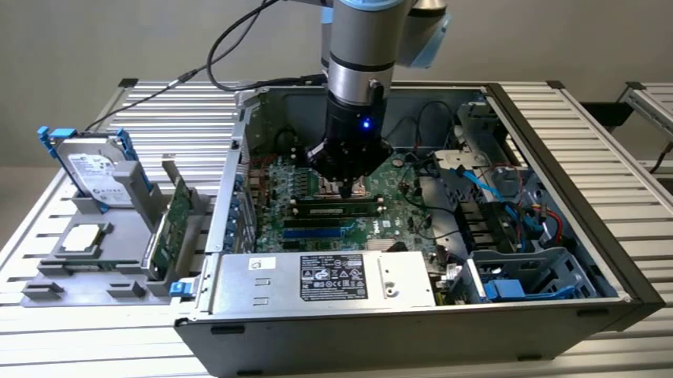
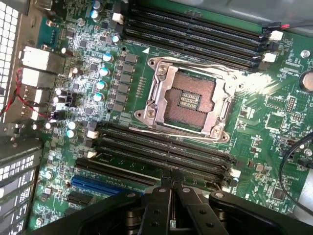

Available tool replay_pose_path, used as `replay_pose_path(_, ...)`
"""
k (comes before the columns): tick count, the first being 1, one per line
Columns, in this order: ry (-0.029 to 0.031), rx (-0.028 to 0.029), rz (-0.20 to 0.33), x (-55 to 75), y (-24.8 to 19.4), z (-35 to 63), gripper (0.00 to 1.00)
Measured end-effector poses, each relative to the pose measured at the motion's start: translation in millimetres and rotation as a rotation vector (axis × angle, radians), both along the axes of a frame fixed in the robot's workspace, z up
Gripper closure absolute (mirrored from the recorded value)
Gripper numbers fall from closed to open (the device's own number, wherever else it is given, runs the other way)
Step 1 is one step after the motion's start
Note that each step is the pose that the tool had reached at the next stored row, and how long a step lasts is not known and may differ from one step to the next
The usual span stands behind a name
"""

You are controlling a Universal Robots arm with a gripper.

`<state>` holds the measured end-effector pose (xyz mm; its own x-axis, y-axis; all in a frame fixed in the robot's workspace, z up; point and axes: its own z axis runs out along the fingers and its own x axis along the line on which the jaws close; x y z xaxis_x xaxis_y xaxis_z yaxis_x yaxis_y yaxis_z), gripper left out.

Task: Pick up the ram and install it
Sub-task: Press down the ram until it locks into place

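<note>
The ram [image 1: 336, 209], a slim green stick with black chips, stands in a black memory slot on the motherboard [image 1: 399, 197] inside the open computer case. In the wrist view the ram's thin top edge [image 2: 122, 165] runs along a slot just beside the CPU socket [image 2: 188, 100]. My gripper [image 1: 351, 187] hangs straight down over the ram's middle. Its two black fingers [image 2: 159, 205] are pressed together, and the gripper [image 2: 171, 175] tips meet at or just above the ram's top edge. Whether they touch it I cannot tell.
The case wall [image 1: 568, 181] surrounds the board. A silver power supply [image 1: 326, 279] sits at the front, with blue cables [image 1: 474, 177] and drive cages on the exterior view's right. A grey holder on the exterior view's left carries a hard drive [image 1: 94, 169] and a large green expansion card [image 1: 173, 224].
</note>
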<state>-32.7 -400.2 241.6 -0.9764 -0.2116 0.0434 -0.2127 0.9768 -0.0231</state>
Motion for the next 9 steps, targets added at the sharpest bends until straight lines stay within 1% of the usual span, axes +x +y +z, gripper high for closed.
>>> replay_pose_path(9,0.0001,-0.0003,-0.106,-0.1,0.0,-0.3,0.89)
